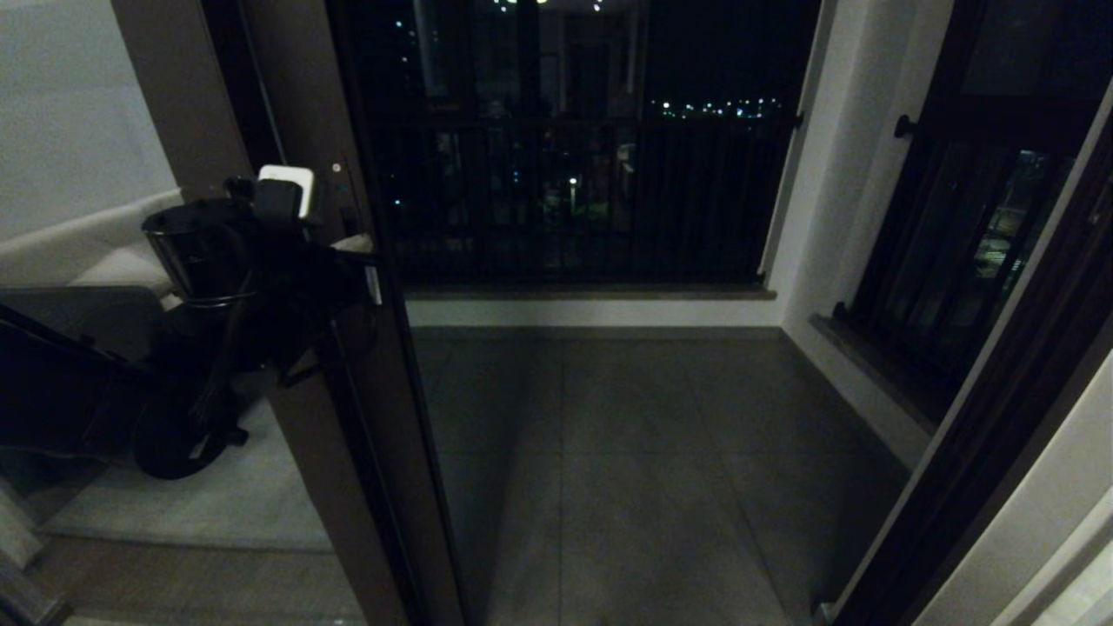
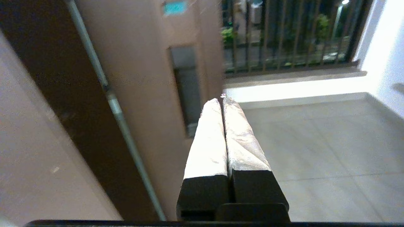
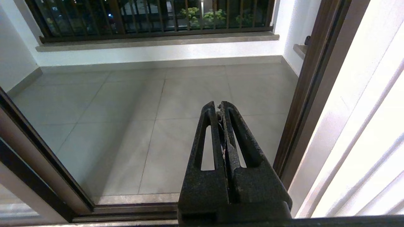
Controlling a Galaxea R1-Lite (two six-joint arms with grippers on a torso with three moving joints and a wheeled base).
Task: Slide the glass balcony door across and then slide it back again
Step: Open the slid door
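The glass balcony door's brown stile stands at the left of the head view, leaving a wide gap onto the balcony. In the left wrist view the stile shows its narrow recessed handle slot. My left gripper is raised against the stile at handle height. Its white-wrapped fingers are pressed together, the gripper shut on nothing, with its tips just beside the slot near the stile's edge. My right gripper is shut and empty, hanging low over the threshold, and it is outside the head view.
Grey floor tiles fill the balcony. A black-barred railing closes its far side, with a white wall to the right. The dark door frame bounds the opening on the right. The floor track lies below my right gripper.
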